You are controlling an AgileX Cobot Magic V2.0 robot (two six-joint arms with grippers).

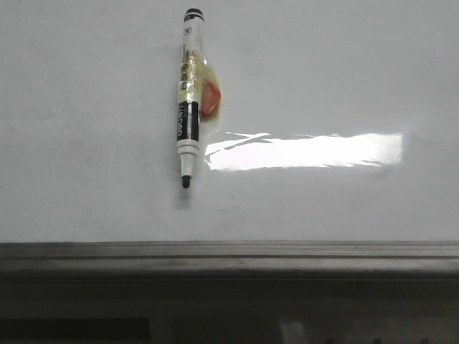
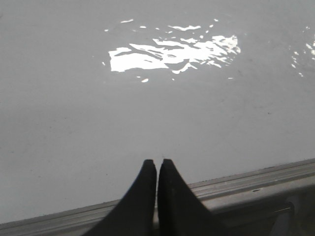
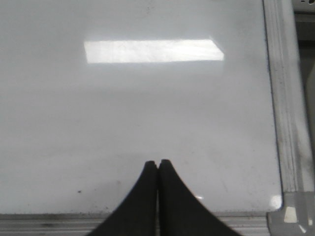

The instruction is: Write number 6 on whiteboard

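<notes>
A blank, glossy whiteboard (image 1: 86, 107) is shown bearing an uncapped marker (image 1: 189, 93), light, rigid and best gripped mid-barrel, lying well ahead of the clenched, empty left pincer (image 2: 157, 169) and right pincer (image 3: 157, 169); no number 6 is drawn.

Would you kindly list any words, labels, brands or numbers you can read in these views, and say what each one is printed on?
Nothing can be read with confidence.
Marker, black band near the tip: white lettering running along the barrel, too blurred to read.
Marker, clear middle section: small dark and yellowish print, too small to read.
Whiteboard: no writing or digit shows in any view, only glare and faint specks.
</notes>
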